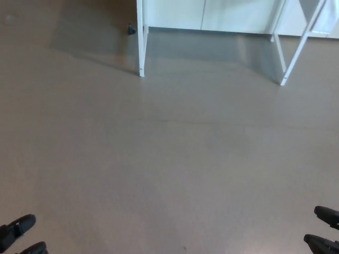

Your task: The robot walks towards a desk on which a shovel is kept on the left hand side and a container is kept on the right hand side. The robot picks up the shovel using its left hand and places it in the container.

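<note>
We judge walk-in step: counter legs [141, 42] ahead across floor [169, 159]. Left hand [18, 235], right hand [324, 230] empty, fingers apart. Next: close on counter.

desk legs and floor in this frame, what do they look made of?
Desk legs: thin, straight white bars, evenly coloured, so probably painted or powder-coated metal; the view cannot confirm it. Floor: one smooth grey-brown surface with a soft sheen and a faint line running across it, which suggests vinyl, linoleum or sealed concrete. Which one cannot be told from here.
</note>
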Robot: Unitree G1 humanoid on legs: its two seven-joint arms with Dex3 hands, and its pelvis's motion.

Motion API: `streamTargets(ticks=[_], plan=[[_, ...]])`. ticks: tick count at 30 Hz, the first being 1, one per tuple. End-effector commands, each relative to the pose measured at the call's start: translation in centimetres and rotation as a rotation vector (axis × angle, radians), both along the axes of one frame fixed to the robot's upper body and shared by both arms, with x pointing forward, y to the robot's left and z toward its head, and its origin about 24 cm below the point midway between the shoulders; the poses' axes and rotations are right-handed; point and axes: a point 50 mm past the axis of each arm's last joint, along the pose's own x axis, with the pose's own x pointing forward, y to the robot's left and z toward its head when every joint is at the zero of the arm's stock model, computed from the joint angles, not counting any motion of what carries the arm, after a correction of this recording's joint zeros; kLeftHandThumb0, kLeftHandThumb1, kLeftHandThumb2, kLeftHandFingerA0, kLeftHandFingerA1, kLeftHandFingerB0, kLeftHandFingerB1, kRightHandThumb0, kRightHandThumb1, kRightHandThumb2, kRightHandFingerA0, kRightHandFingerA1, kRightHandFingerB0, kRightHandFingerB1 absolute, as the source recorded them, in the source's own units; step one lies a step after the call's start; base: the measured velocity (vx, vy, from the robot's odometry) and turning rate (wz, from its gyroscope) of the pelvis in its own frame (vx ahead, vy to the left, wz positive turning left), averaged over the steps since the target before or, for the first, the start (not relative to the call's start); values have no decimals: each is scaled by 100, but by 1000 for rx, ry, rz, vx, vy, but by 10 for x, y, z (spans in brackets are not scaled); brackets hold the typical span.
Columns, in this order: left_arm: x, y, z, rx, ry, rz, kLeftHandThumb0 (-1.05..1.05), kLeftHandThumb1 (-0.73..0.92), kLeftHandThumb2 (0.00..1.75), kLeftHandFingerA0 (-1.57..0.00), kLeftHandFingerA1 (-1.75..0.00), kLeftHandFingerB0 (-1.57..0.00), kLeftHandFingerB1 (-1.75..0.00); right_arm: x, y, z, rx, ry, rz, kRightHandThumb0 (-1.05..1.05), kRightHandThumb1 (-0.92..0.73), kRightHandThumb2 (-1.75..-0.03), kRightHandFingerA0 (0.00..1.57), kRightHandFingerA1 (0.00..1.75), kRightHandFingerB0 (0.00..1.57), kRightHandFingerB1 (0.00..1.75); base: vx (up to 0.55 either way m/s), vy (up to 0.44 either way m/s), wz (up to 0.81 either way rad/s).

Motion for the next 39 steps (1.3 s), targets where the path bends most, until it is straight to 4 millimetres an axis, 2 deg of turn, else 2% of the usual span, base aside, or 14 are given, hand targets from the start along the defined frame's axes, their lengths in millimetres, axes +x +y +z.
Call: streamTargets(ticks=[1, 12, 28, 30, 39], plan=[[-1, -2, -1, 5, -3, 5, -4, 44, 89, -24, -54, -25, -53, -3, -7, 2, -17, 6, -23, -19, -50, -59, 56, 49, 45, 44, 87, -180, 9], [-4, -8, -4, -1, 4, -7, -4, 46, 91, -24, -55, -24, -53, -9, -6, -1, -9, 15, -15, -23, -48, -60, 55, 51, 42, 45, 253, -99, 0], [5, -11, -1, 14, -16, -17, -5, 43, 89, -25, -55, -28, -54, -2, -5, -1, -13, 11, -14, -22, -49, -60, 53, 50, 42, 45, 254, 106, -3], [6, -11, -1, 16, -16, -23, -5, 43, 89, -25, -55, -27, -54, -3, -4, -2, -19, 17, -21, -15, -51, -54, 61, 49, 46, 42, 230, -51, 8], [4, -11, -2, 16, -6, -32, -5, 44, 90, -24, -55, -26, -53, -6, -5, -3, -18, 25, -14, -14, -53, -55, 60, 49, 44, 42, 203, -193, 1]])
